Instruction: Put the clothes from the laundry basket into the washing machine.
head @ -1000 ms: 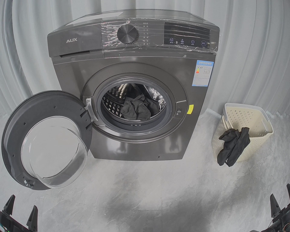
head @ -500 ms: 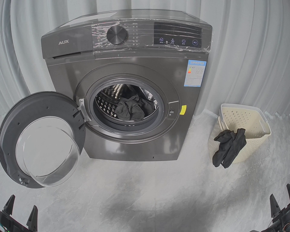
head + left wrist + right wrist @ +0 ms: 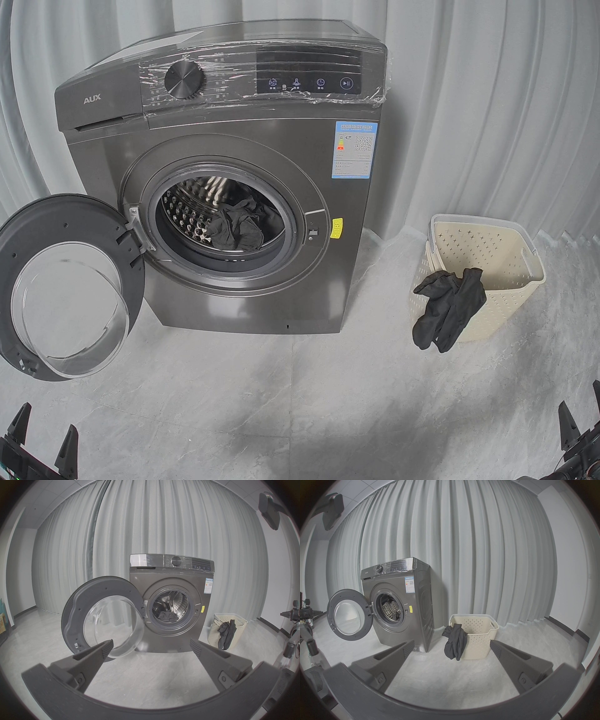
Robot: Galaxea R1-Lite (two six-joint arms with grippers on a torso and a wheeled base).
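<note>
A grey front-loading washing machine [image 3: 219, 125] stands with its round door [image 3: 62, 287] swung wide to the left. A dark garment [image 3: 236, 226] lies inside the drum. To the machine's right, a cream laundry basket [image 3: 494, 250] sits on the floor with a black garment [image 3: 449, 307] draped over its near rim. My left gripper [image 3: 42, 432] stays low at the bottom left, open and holding nothing. My right gripper [image 3: 582, 412] sits at the bottom right, also open and holding nothing. Both are well short of the machine and basket. The basket [image 3: 475, 633] and its garment [image 3: 454, 641] lie ahead in the right wrist view.
Pale curtains [image 3: 487, 112] hang behind the machine and basket. Grey marbled floor [image 3: 300, 400] stretches between me and the machine. The open door reaches out over the floor on the left.
The whole head view has shifted: machine and basket sit further left in the picture, so the camera has turned right. Both grippers hold the same place in the frame.
</note>
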